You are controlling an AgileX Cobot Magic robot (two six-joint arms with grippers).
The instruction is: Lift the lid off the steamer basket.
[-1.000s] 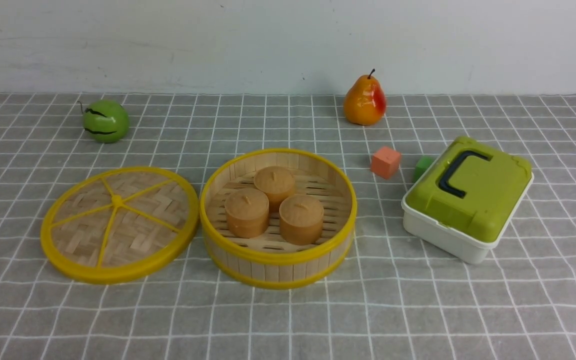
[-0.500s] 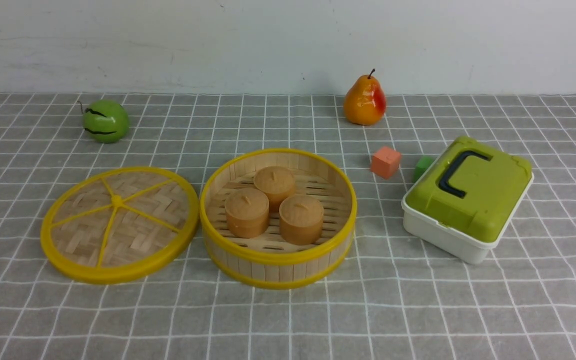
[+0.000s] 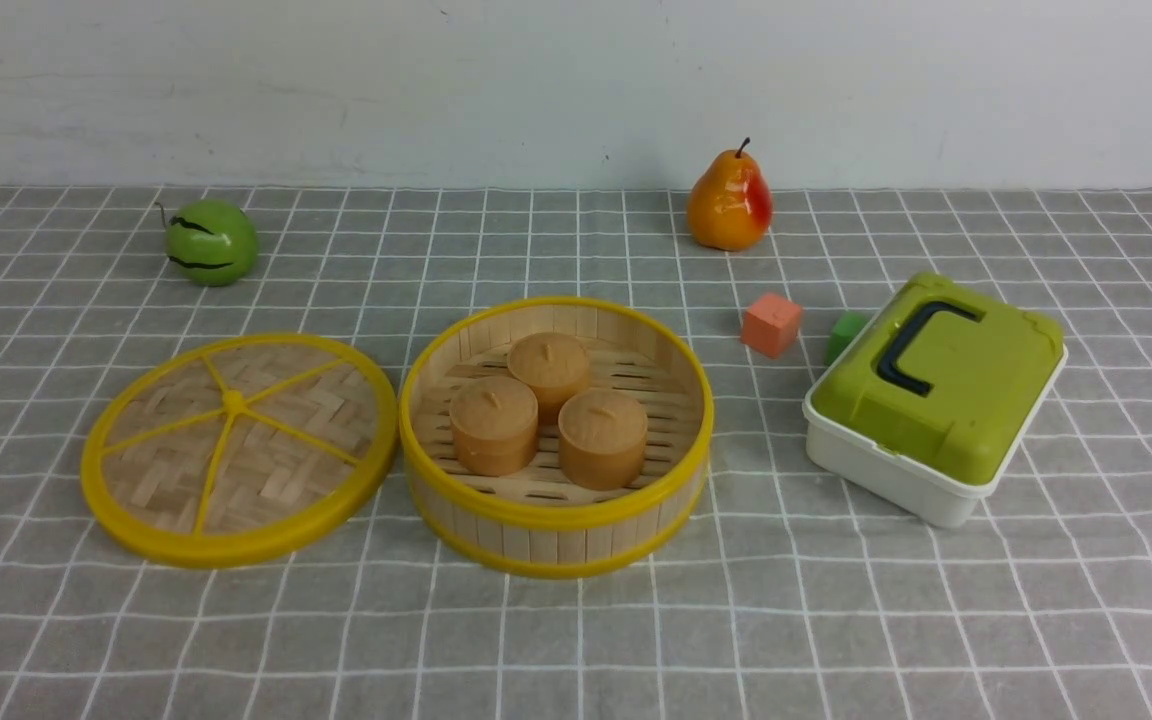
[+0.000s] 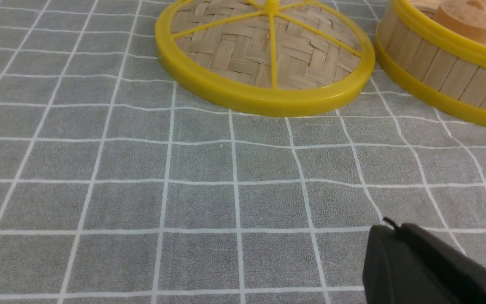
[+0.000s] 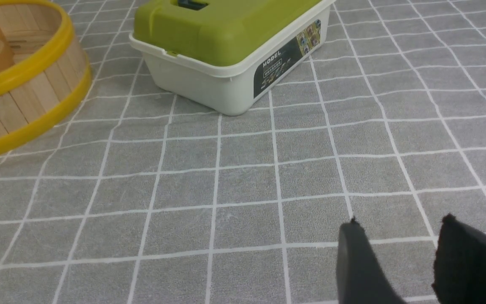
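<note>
Two task items are recorded. Item one: lid (image 3: pixel 239 449), lying flat on the counter (image 3: pixel 836 620), spokes up, its rim touching or just beside the basket (image 3: pixel 556 436); it is seen just ahead of the left gripper (image 4: pixel 416 261), whose jaws are closed on nothing. Item two: basket, uncovered, three brown buns (image 3: pixel 548 416) exposed inside; it is seen ahead of the right gripper (image 5: pixel 399 257) and off to one side. That gripper's jaws are parted slightly and nothing is held. Lid placement beside the basket is judged to be the finished set-down, so the task is taken as done, both grippers being low over bare cloth, clear of the items. Also noted: box (image 3: pixel 936 395), directly ahead of the right gripper; pear (image 3: pixel 729 202), green fruit (image 3: pixel 211 241) and two cubes, all beyond.
</note>
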